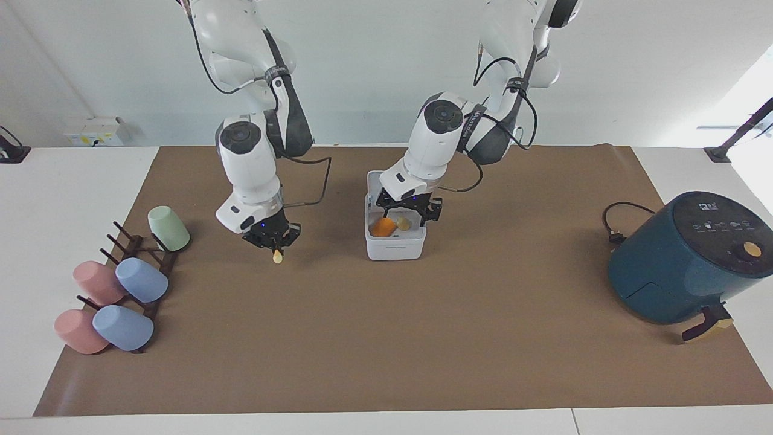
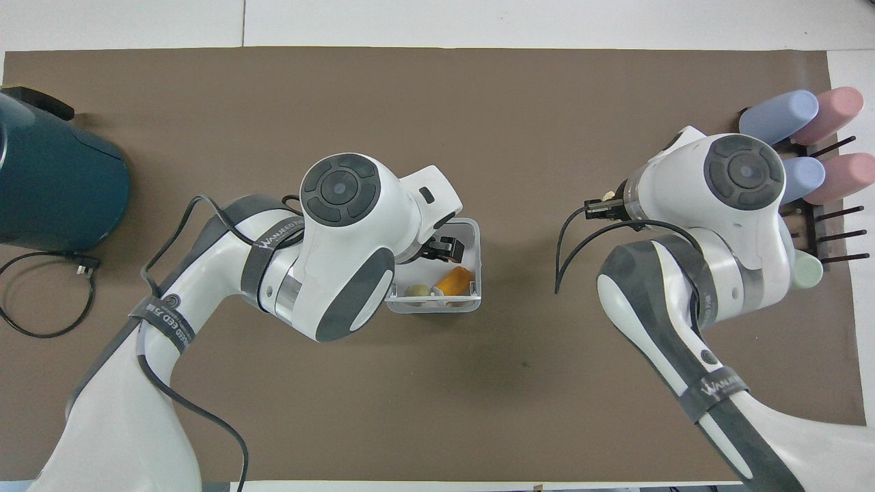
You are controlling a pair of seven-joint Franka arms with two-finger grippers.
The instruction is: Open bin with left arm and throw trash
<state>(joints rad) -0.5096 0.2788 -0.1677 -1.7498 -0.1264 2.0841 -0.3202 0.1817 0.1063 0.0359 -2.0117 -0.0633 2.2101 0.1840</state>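
Observation:
The white bin (image 1: pixel 395 246) stands mid-table with its lid (image 1: pixel 375 188) up; it also shows in the overhead view (image 2: pixel 477 261). The bright orange piece (image 1: pixel 382 226) and a pale yellow lump (image 1: pixel 403 223) lie inside it, and both show in the overhead view, the orange piece (image 2: pixel 454 279) and the lump (image 2: pixel 417 291). My left gripper (image 1: pixel 408 209) hangs open and empty just over the bin. My right gripper (image 1: pixel 272 237) is shut on the other pale yellow lump (image 1: pixel 277 257) and holds it above the mat, toward the right arm's end. In the overhead view that lump shows only a little, beside the gripper's fingers.
A dark teal air fryer (image 1: pixel 682 260) with its cable (image 1: pixel 616 226) stands at the left arm's end. A dark rack with several pastel cups (image 1: pixel 121 284) stands at the right arm's end, close to the right arm's wrist (image 2: pixel 742 171).

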